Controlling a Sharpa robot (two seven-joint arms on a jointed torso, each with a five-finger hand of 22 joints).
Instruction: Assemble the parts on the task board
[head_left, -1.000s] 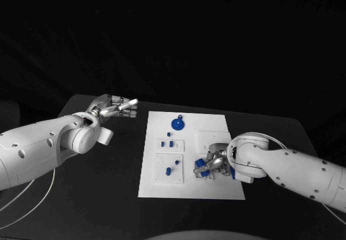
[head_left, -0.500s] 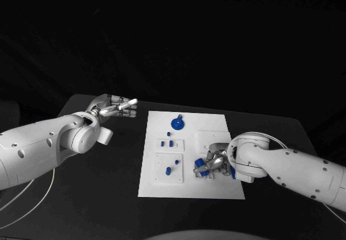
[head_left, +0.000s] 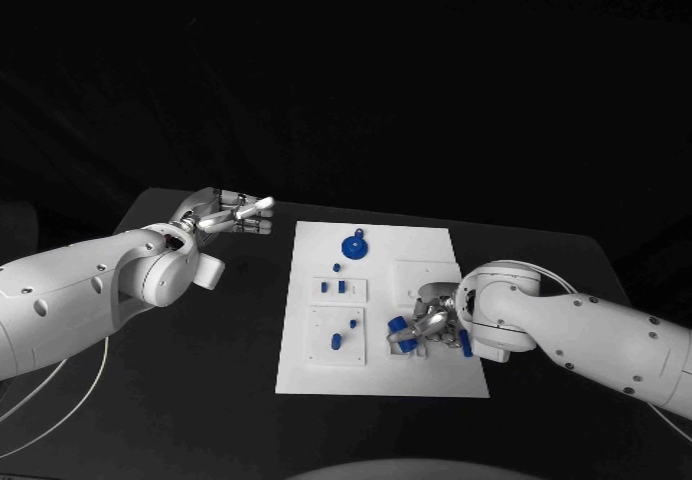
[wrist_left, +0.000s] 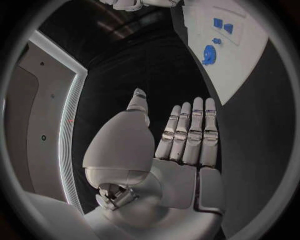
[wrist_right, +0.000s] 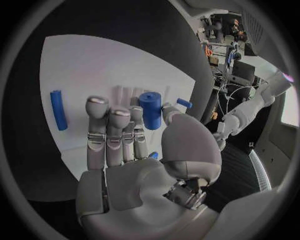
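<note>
Task board sits under the right hand, whose fingers pinch a blue cylinder. Left hand hovers beside the board, fingers straight, holding nothing.

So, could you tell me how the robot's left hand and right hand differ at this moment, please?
The left hand hovers over the bare black table, off the far-left corner of the task board; the right hand is low over the board's near-right part. The left hand's fingers lie straight and empty; the right hand's fingers reach among blue parts, with a blue cylinder at its fingertips, though whether it is gripped is unclear. Both are silver, on white arms.
</note>
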